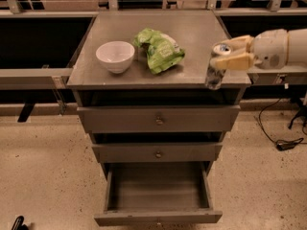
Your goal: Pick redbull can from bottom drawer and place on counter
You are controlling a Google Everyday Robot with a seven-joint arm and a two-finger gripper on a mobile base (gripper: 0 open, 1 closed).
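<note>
The can (213, 78) stands upright at the right front corner of the desk (192, 28), in the right centre of the frame. Its silver top is level with the gripper; its lower part overlaps the front edge of the desk. Whether its base rests on the desk cannot be told.

The gripper (221, 55) enters from the right edge of the frame on a white arm (278, 47). Its two tan fingers (237, 43) pinch the upper part of the can, one on each side.

On the desk, a green bag (160, 51) lies near the centre, well apart from the can. A white bowl (115, 56) stands just left of the bag.

Below the desk, the top drawer (120, 120) and the middle drawer (124, 153) are closed. The bottom drawer (158, 218) is pulled out at the bottom of the frame.

A black cable (283, 143) lies on the speckled floor (43, 166) at the right.
</note>
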